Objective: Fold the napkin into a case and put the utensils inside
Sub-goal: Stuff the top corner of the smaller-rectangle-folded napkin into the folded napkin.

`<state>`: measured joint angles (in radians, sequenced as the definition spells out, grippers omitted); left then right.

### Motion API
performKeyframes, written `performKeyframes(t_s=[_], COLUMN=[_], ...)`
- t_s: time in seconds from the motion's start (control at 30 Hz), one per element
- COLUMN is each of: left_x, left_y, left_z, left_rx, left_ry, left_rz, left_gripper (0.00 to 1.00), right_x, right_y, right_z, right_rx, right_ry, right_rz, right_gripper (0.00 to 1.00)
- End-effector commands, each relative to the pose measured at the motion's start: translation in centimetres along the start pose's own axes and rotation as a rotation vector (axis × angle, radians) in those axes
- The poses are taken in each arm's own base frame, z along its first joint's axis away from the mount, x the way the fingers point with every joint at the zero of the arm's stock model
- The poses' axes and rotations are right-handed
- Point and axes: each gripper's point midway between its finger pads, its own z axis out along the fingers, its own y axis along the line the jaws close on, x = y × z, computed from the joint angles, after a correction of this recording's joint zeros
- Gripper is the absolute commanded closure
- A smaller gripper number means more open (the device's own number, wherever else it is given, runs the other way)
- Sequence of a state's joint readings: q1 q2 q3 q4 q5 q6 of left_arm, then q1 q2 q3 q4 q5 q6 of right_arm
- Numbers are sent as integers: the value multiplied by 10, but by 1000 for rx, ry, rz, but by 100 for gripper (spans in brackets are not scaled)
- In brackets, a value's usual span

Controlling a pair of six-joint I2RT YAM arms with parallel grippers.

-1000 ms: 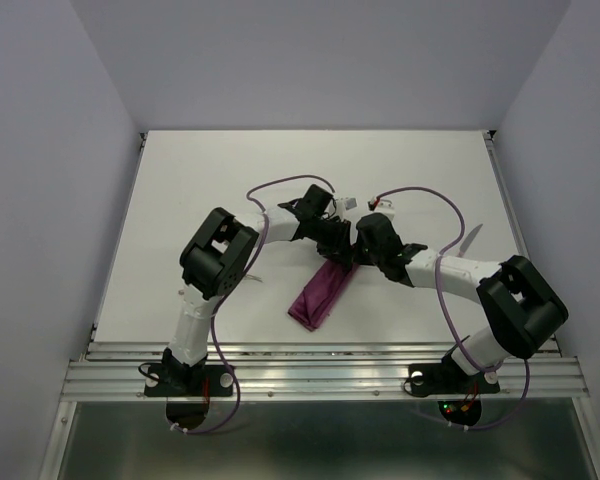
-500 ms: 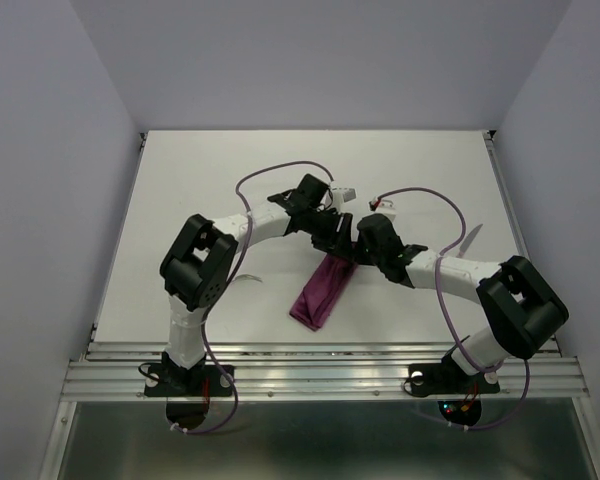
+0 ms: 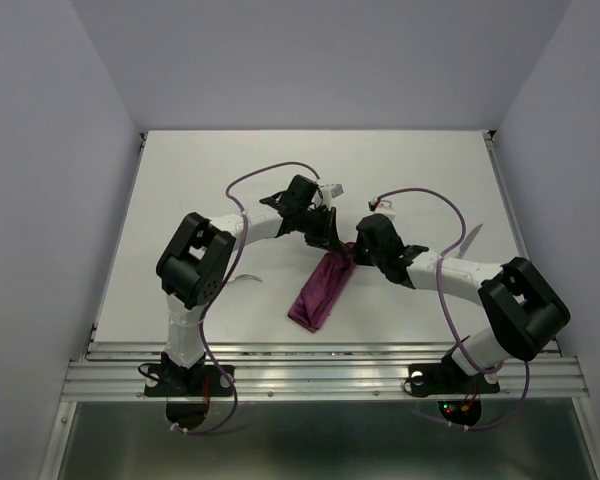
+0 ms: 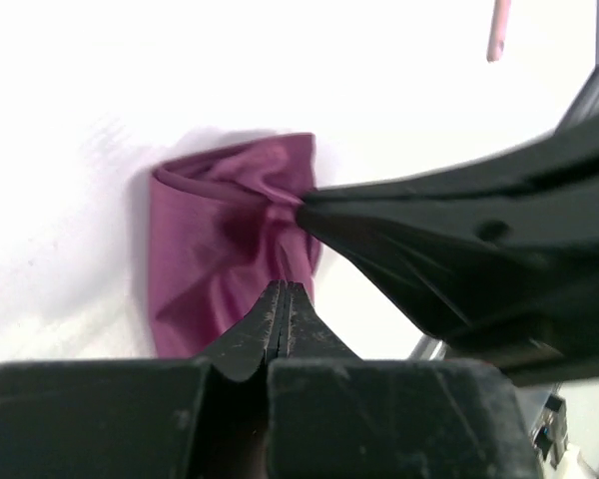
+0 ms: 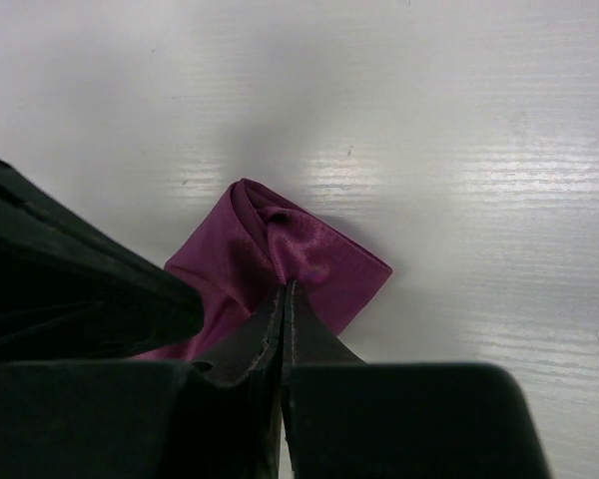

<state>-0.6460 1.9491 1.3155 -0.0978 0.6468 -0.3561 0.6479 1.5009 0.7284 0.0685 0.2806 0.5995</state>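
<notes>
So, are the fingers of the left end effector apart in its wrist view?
No, the left end effector is shut, tips pressed together on the napkin.

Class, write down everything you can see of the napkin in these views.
The napkin is a thin, plain burgundy-purple cloth with a slight sheen. It is folded into a narrow strip and lies diagonally near the middle of the white table. Its far end is bunched and creased where the shut right pincer pinches it. The shut left pincer meets the same end, but whether it grips any cloth is unclear. The near end lies free, touching only the table.
</notes>
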Motion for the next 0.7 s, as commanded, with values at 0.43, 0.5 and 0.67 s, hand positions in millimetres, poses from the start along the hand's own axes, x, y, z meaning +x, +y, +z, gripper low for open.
performKeyframes(t_s=[0.43,0.5,0.67], left_x=[-30,-29,-18], left_y=[16,16,6], left_z=[33,35,48], left_rx=[-34,-29,24], left_ry=[-89,-85,-35], left_rz=[-51,-49,-49], left_gripper=[100,100,100], right_x=[-19,-19,-18], right_y=[13,13,15], right_z=[-6,-6,-2], right_rx=[-44,-46,-45], right_ry=[-59,-58,-50], right_rz=[26,25,26], right_gripper=[99,99,99])
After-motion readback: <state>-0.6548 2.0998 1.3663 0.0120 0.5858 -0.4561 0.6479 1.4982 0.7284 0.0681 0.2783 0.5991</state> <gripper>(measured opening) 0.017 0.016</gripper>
